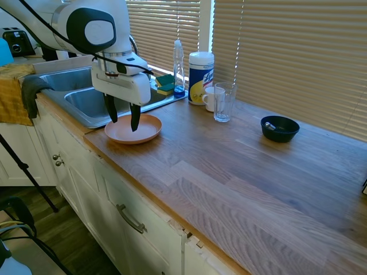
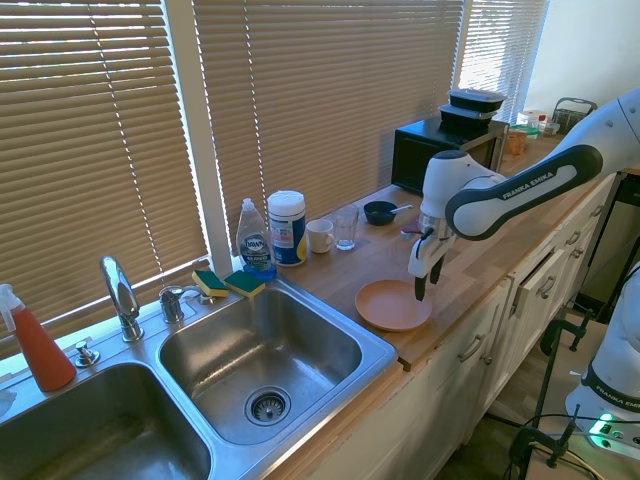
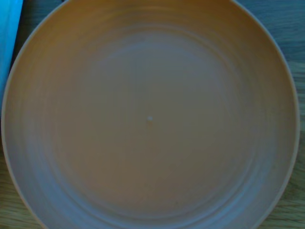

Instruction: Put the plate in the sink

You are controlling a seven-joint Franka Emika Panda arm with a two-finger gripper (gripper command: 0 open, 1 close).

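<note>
The gripper (image 1: 123,119) hangs over the plate (image 1: 137,130), its 2 fingers spread apart, 1 inside the dish and 1 toward the rim away from the sink. The plate lies flat on the wooden counter (image 1: 241,166), just beside the sink (image 2: 250,370). A good grasp probably means pinching the rim squarely before lifting. Farther along stand a glass (image 1: 223,102), a mug (image 1: 210,98) and a dark bowl (image 1: 280,128).

A: What stood by the blinds?
B: A wipes canister (image 1: 200,70), a white mug (image 1: 211,98) and a clear glass (image 1: 223,102), close together on the wooden counter (image 1: 241,172).
A: And farther along?
B: A dark bowl (image 1: 280,128), well apart. A dish soap bottle (image 2: 254,240) stood beside two sponges (image 2: 228,283).
</note>
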